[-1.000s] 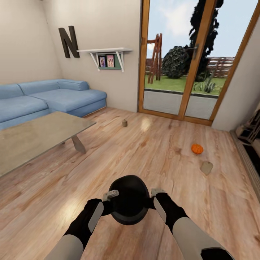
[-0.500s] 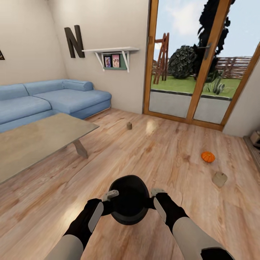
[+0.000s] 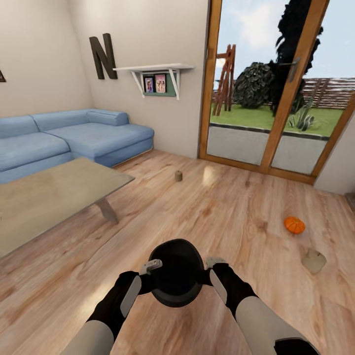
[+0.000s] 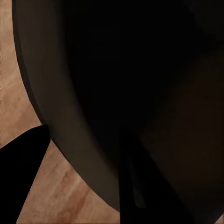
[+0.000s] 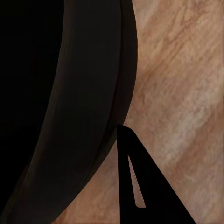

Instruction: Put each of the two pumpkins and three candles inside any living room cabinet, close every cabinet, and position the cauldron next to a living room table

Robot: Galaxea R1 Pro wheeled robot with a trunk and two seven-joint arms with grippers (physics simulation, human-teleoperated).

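The cauldron [image 3: 176, 278] hangs low at 6 o'clock, both grippers' fingers [image 3: 151, 266] pressed on its sides, and I think it should be carried level and slowly toward the table [image 3: 54, 195] at 10 o'clock, then set down just beside it.

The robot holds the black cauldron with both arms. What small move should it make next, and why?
Probably keep turning left and roll toward the table. The cauldron is carried between the left gripper and right gripper, toward the table, and it must end beside one. A pumpkin and two candles wait on the floor.
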